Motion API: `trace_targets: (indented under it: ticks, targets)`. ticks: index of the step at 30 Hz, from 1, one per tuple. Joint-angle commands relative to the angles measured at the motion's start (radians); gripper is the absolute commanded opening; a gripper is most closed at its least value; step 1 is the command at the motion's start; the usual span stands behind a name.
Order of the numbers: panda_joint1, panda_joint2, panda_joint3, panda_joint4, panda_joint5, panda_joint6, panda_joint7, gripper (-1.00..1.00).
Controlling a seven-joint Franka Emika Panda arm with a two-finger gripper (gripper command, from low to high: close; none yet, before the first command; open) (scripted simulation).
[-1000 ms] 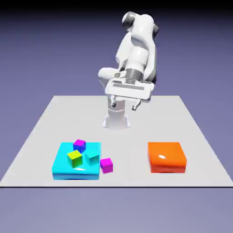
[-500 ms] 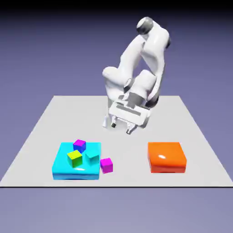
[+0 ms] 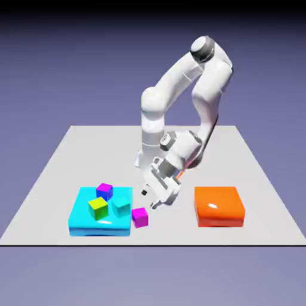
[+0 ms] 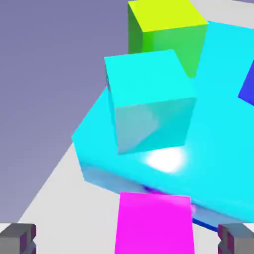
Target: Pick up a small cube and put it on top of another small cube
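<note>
The jaws of the gripper (image 3: pixel 149 199) stand wide apart with nothing between the fingertips (image 4: pixel 19 238), which are cut off by the hand view's bottom edge. Between them in that view, beyond the tips, shows the pink cube (image 3: pixel 140 217), its lower part out of frame. It sits on the table (image 3: pixel 179 234), just beside the flat cyan block (image 3: pixel 113 229); whether they touch is hard to tell. On that block are the teal cube (image 3: pixel 121 207), the yellow-green cube (image 4: pixel 167 15), partly hidden behind the teal one in the hand view, and the violet cube (image 3: pixel 104 192), mostly cropped there. The orange block (image 3: pixel 219 207) lies well apart, towards the exterior view's right.
</note>
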Motion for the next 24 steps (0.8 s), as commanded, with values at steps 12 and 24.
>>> trace_targets:
  ticks: [12,24]
  targets:
    - [-0.252,-0.091,0.201,0.067,0.004,0.144,0.016,-1.00]
    - [0.069,0.049,-0.182,-0.007,-0.062,-0.025,-0.102,-1.00]
